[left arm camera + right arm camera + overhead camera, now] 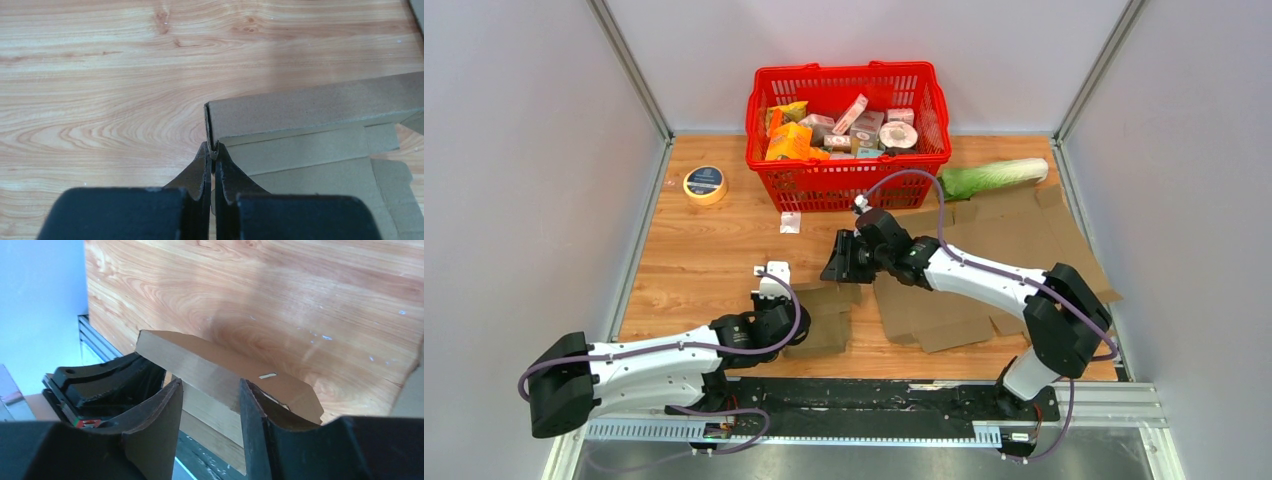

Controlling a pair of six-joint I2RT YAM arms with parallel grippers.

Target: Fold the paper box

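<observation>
The brown paper box [829,312] lies partly folded on the wooden table, near the front centre. My left gripper [802,322] is at its left side. In the left wrist view this gripper [214,151] is shut on the thin upright corner edge of a raised box wall [310,102], with flat panels [320,170] lying behind it. My right gripper [839,262] is at the box's far side. In the right wrist view it [210,392] is open, its fingers [167,405] straddling a raised cardboard flap [200,362]. The left gripper's black body [100,385] shows beyond it.
A red basket [931,110] with groceries stands at the back centre. A yellow tape roll [705,184] lies at the back left. A green vegetable [994,177] and flat cardboard sheets [1024,240] lie on the right. A small white scrap [790,222] lies before the basket.
</observation>
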